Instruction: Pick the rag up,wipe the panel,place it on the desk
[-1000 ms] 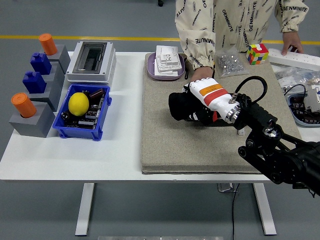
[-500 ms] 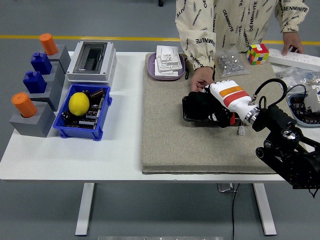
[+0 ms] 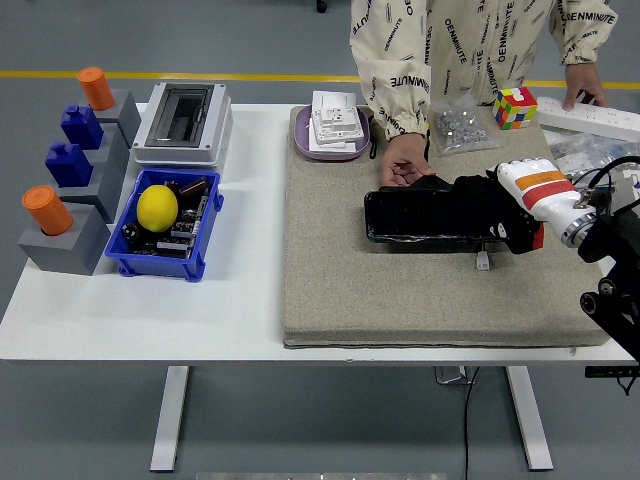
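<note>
1. Wiping is the step going on now. The right hand [image 3: 505, 205] sits on the right end of the panel [image 3: 425, 216], with a black rag [image 3: 478, 205] bunched under it.
2. The fingers are curled down around the rag and press it onto the panel. The rag is black and so is the panel, so I cannot tell just where the rag ends.
3. The panel is a long, dark, shiny thing lying flat on the mat [image 3: 330, 280], near its middle. Most of the panel shows bare to the left of the hand.
4. A person [image 3: 450, 40] stands at the far side of the table [image 3: 120, 310]. One of the person's hands [image 3: 405, 160] rests at the panel's far left corner and looks like it is keeping it from sliding. The other is far off to the right, on a white power strip [image 3: 590, 115].
5. I cannot see the robot's left arm at all.
6. What comes next, I think: either one more rub across the panel, or the end of wiping. To finish, the hand must lift the rag off the panel, carry it to a bare spot on the desk, and let its fingers open there.
7. The hand should press softly so the panel does not slip.
</note>
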